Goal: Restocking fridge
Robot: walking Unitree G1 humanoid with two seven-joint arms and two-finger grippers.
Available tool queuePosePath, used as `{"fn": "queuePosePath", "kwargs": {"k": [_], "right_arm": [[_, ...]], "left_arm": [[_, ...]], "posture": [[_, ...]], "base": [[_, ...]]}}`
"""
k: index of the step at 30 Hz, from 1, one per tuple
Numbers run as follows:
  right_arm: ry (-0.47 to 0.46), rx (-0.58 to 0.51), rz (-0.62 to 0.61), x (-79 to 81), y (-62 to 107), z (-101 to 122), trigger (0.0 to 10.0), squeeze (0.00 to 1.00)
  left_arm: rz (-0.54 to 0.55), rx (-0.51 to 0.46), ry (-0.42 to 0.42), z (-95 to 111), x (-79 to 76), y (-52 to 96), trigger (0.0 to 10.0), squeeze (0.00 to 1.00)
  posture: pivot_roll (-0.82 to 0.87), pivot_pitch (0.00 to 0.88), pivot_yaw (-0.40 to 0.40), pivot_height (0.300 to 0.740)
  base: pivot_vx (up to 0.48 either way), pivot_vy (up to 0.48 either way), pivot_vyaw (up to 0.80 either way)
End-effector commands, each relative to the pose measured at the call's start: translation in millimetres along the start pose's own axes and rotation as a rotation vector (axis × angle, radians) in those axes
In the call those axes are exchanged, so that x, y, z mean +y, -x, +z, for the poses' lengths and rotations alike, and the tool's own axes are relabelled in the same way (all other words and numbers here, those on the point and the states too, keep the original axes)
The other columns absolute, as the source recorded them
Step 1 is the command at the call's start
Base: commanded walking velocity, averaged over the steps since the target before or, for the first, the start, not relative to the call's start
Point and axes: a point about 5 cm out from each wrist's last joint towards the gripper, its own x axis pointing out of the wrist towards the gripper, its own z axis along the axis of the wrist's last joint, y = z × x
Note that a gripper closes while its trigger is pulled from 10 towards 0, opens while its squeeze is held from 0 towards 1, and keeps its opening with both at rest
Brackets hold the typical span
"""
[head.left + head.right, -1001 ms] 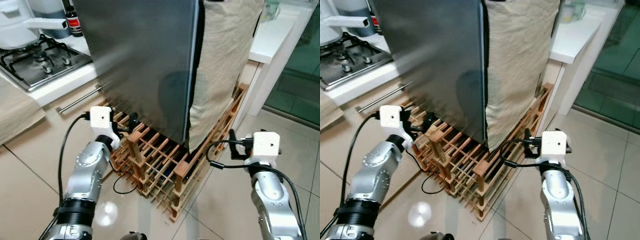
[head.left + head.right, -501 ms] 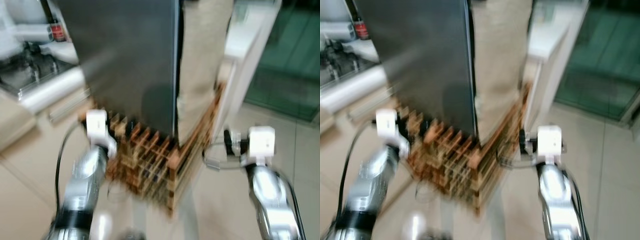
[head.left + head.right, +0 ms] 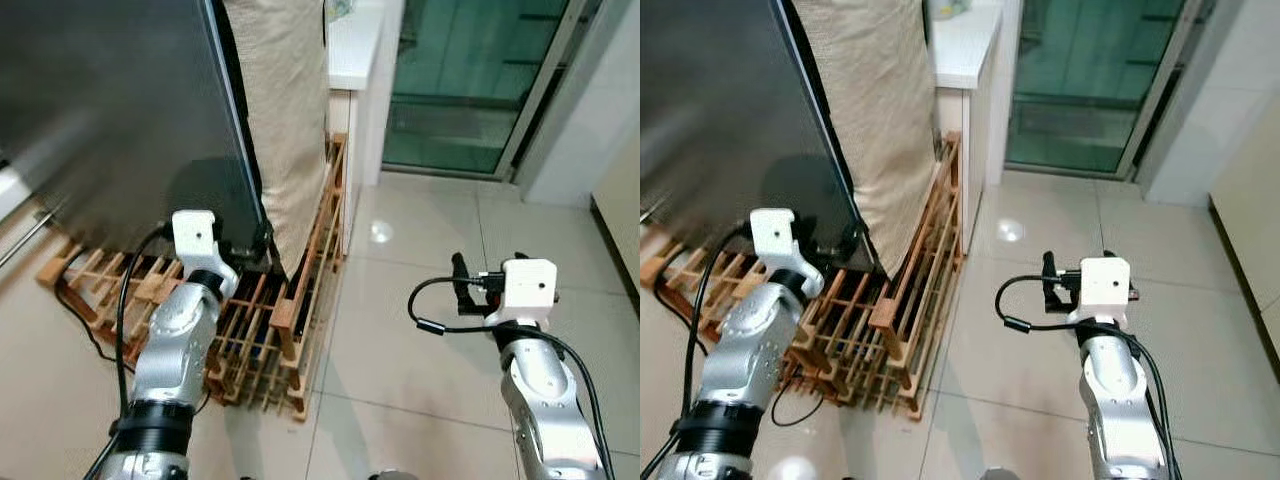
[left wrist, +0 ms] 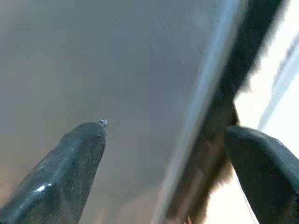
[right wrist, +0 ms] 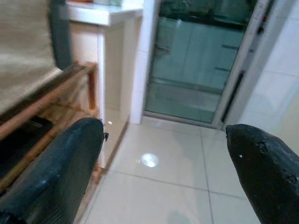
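Left gripper (image 4: pixel 163 144) is spreading open against the grey fridge door (image 3: pixel 110 110)'s edge above the wooden rack (image 3: pixel 290 310); right gripper (image 5: pixel 163 154) is hovering open over floor tiles (image 3: pixel 420 340).

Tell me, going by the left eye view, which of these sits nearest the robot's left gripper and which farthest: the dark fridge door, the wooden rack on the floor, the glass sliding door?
From the left gripper:
1. Fridge door, right at the fingers, at its lower corner.
2. Wooden rack, just below and beside it on the floor.
3. Glass sliding door, far off across the tiled floor, to the robot's right.
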Motion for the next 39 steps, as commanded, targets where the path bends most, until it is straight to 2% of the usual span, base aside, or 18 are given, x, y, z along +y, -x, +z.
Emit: {"fn": "queuePosePath", "kwargs": {"k": [1, 5, 9, 12, 19, 25, 32, 37, 39], "right_arm": [[0.003, -0.068, 0.008, 0.6, -3.8, 16, 10.0, 0.18], [0.004, -0.067, 0.016, 2.3, -4.4, 15, 10.0, 0.18], [0.004, -0.058, 0.024, 3.8, -3.7, 12, 10.0, 0.18], [0.004, -0.043, 0.015, 1.1, -2.0, 9, 10.0, 0.18], [0.022, -0.019, 0.008, -1.6, -0.7, 6, 10.0, 0.18], [0.017, -0.044, 0.016, -1.1, -2.1, 8, 10.0, 0.18], [0.025, -0.051, 0.023, -0.9, -4.4, 10, 10.0, 0.19], [0.029, -0.052, 0.021, -1.7, -4.4, 10, 10.0, 0.18], [0.029, -0.049, 0.019, -1.7, -4.0, 9, 10.0, 0.18]], "left_arm": [[0.022, -0.09, -0.003, 22, -1.6, -3.4, 10.0, 0.0], [-0.031, -0.148, 0.007, 40, -16.3, -6.0, 10.0, 0.0], [-0.085, -0.106, 0.007, 37, -24.6, -3.1, 10.0, 0.0], [-0.174, -0.048, 0.003, 28, -36.4, 4.1, 10.0, 0.0], [-0.232, -0.03, 0.01, 31, -44.0, 9.7, 10.0, 0.0], [-0.198, -0.072, 0.022, 45, -45.1, 0.2, 10.0, 0.0], [-0.163, -0.077, 0.013, 50, -46.7, -8.4, 10.0, 0.0], [-0.2, -0.073, 0.033, 50, -56.3, -12.3, 10.0, 0.0], [-0.25, -0.075, 0.047, 51, -69.9, -17.5, 10.0, 0.0]], "posture": [[-0.09, 0.0, 0.059, 0.74], [-0.09, 0.0, 0.057, 0.74], [-0.09, 0.0, 0.06, 0.74], [-0.09, 0.0, 0.066, 0.74], [-0.09, 0.0, 0.071, 0.74], [-0.09, 0.0, 0.064, 0.74], [-0.1, 0.0, 0.062, 0.74], [-0.1, 0.0, 0.063, 0.74], [-0.11, 0.0, 0.061, 0.74]], "base": [[0.0, 0.0, 0.0], [0.0, 0.0, 0.0], [0.0, 0.0, 0.0], [0.0, 0.0, 0.0], [0.0, 0.0, -0.22], [0.0, 0.0, -0.25], [0.0, 0.0, 0.0], [0.0, 0.0, 0.0], [0.0, 0.0, 0.0]]}}
